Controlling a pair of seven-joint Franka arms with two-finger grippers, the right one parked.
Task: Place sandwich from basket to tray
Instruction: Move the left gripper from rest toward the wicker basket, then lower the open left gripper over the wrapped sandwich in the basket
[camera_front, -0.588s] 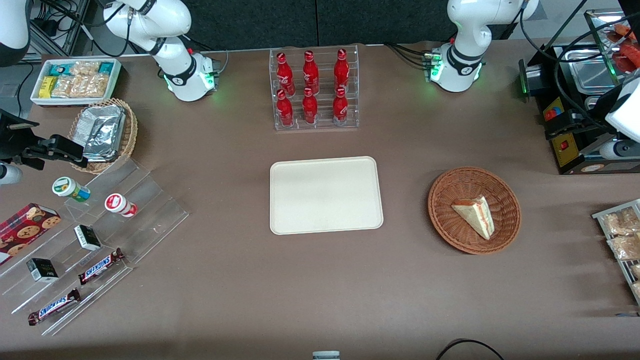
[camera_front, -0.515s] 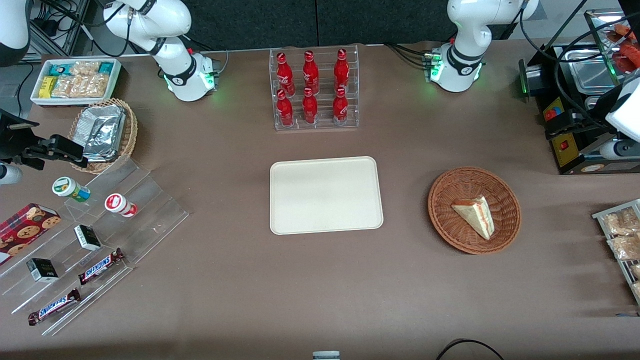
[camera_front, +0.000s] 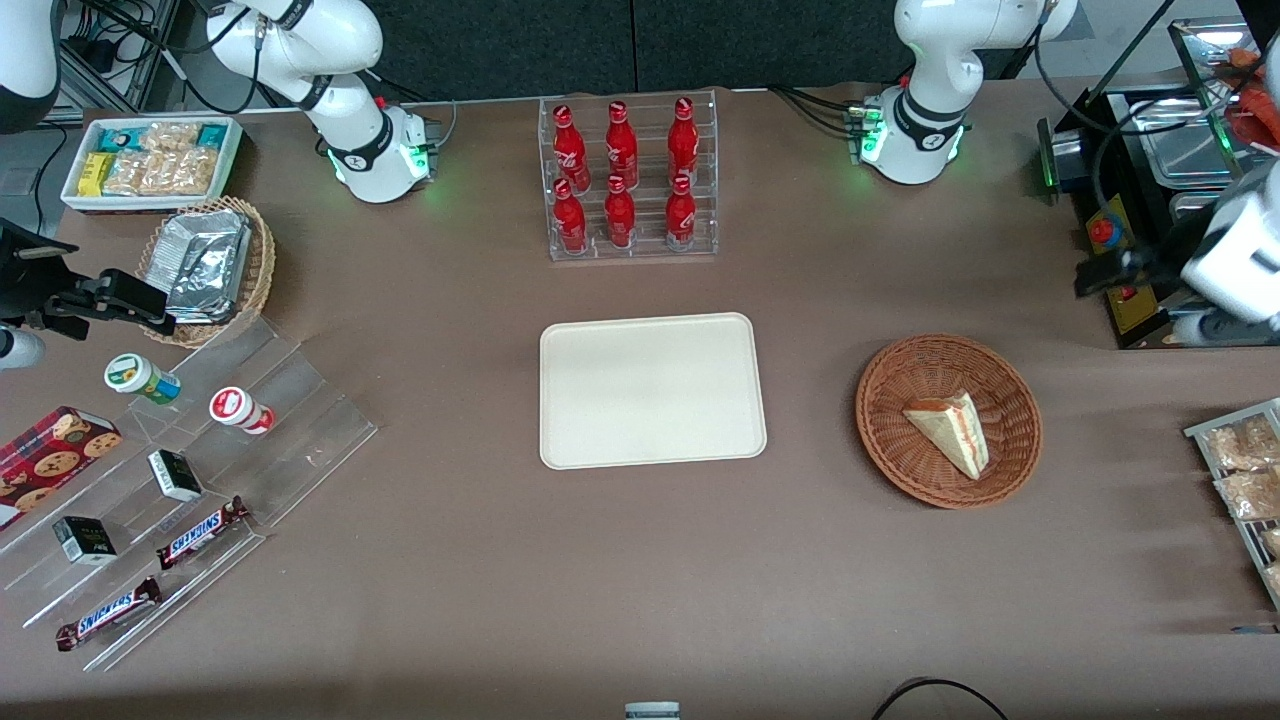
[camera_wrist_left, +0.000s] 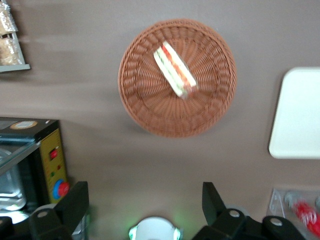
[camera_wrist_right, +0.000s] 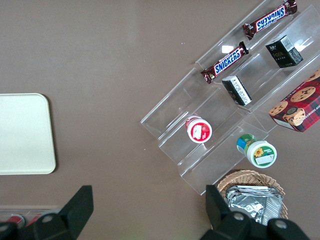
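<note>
The sandwich (camera_front: 950, 432) is a pale wedge with red and green filling, lying in the round reddish-brown basket (camera_front: 885, 400). The cream tray (camera_front: 652, 390) lies flat at the table's middle, bare. My left gripper (camera_front: 1092, 276) hangs above the table in front of the black appliance, farther from the front camera than the basket and more toward the working arm's end. It is open and empty. In the left wrist view the gripper (camera_wrist_left: 144, 200) has its fingers (camera_wrist_left: 75, 205) wide apart, with the basket (camera_wrist_left: 135, 100), the sandwich (camera_wrist_left: 175, 75) and the tray's edge (camera_wrist_left: 300, 115) below.
A black appliance with steel pans (camera_front: 1150, 200) stands close by the gripper. A rack of snack packets (camera_front: 1245, 470) lies at the working arm's end. A clear rack of red bottles (camera_front: 625, 180) stands farther from the camera than the tray.
My left arm has swung at the working arm's end of the table. Its gripper has shifted slightly toward the basket. The sandwich, basket and tray have not moved.
</note>
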